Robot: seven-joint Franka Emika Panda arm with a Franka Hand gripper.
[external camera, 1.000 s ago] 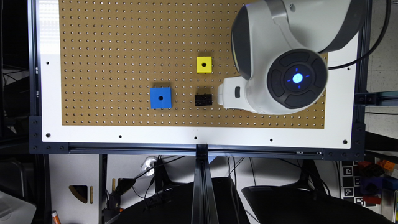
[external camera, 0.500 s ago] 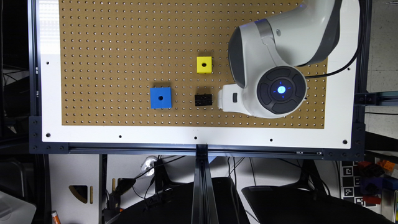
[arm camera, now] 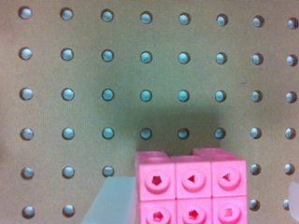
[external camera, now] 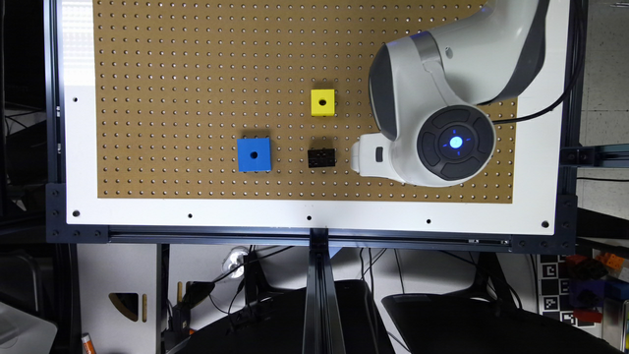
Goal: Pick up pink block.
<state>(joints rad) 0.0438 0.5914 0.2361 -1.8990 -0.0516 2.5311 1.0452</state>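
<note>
since a second ago the arm has swung toward the exterior view's left and come down over the pegboard (external camera: 196,73), so its lit wrist disc now sits nearer to the counter (external camera: 314,209) edge, and the white hand (external camera: 366,157) has shifted a little with it, just beside the black brick (external camera: 321,158). seen from the wrist, the pink block (arm camera: 190,186) lies flat on the board directly under the hand, studs up, with a pale translucent fingertip (arm camera: 110,200) touching or nearly touching one side of it and a sliver of the other finger at the far edge of the picture. that second finger stands clear of the block, so the hand reads as released, spread wider than the block rather than clenched on it. i judge the shift as the last bit of lining up: the block is now between the fingers, though off-centre toward one of them. closing from here would likely nudge it sideways before the grip settles. the blue cube (external camera: 254,154) and yellow cube (external camera: 323,102) sit well apart from the hand and have not moved.
</note>
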